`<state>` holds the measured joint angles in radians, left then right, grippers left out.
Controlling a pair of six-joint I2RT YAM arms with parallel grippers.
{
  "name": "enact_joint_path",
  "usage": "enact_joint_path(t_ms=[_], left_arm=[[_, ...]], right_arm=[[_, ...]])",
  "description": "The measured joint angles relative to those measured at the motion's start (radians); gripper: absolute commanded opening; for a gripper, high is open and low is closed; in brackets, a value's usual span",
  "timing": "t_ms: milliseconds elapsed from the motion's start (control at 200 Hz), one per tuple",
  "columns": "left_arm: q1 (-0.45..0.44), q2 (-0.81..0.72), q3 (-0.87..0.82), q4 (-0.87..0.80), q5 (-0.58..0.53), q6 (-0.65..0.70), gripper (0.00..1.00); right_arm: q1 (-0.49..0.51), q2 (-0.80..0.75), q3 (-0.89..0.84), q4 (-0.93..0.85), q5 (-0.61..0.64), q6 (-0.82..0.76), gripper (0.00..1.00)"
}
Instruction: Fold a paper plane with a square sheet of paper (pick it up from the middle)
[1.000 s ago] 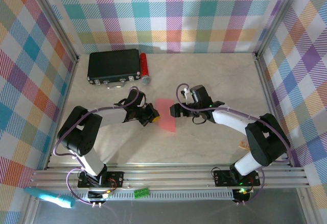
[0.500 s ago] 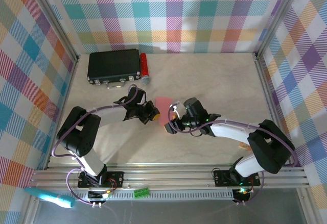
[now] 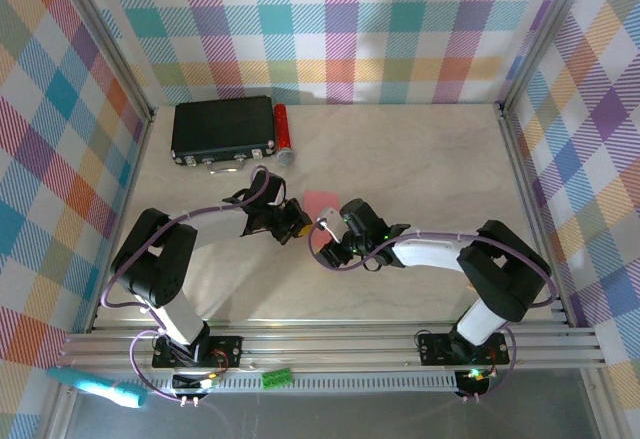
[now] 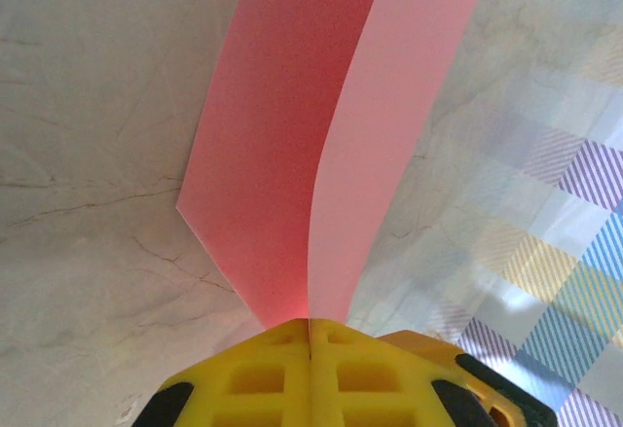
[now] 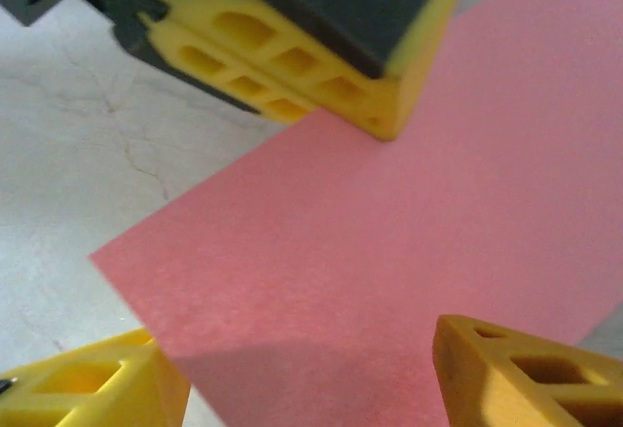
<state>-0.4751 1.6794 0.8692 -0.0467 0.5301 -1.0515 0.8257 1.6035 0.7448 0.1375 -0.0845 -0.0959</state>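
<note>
Left wrist view tells it best: the left gripper (image 4: 310, 328) has its jaws pressed together on the square sheet of paper (image 4: 292, 145), pinching it on a crease, so two flaps fan away from the yellow tips, one darker red, one paler pink.

Why clamp it there?

To anchor it, I'd guess. With the fold pinned, the sheet can't slide while the other arm works.

And the right gripper (image 5: 302, 369)?

Jaws spread, one yellow tip off each side, pink paper lying across the gap. Nothing pinched there yet. Its camera also shows the left arm's tip on the sheet's far edge, so the two face each other across it.

Where's the paper on the tabletop (image 3: 430, 159)?

Around the middle, between the two wrists. Whether its free edge is lifted or flat, I can't tell. The black box (image 3: 222, 129) and the small red cylinder (image 3: 282, 129) just beside it sit at the far left, out of the way.

How far along?

Early, I'd judge: creased, but no dart. Thin paper like that could buckle or tear if the right jaws bite while the left grips.
</note>
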Motion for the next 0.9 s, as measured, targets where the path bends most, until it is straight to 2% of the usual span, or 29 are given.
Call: enact_joint_path(t_ms=[350,900], left_arm=[[0.0,0.0,0.011,-0.007,-0.001,0.001,0.0],[0.0,0.0,0.011,-0.034,-0.016,0.019,0.0]], right_arm=[[0.0,-0.017,0.0,0.019,0.03,0.001,0.5],[0.0,-0.045,0.0,0.026,0.021,0.032,0.5]])
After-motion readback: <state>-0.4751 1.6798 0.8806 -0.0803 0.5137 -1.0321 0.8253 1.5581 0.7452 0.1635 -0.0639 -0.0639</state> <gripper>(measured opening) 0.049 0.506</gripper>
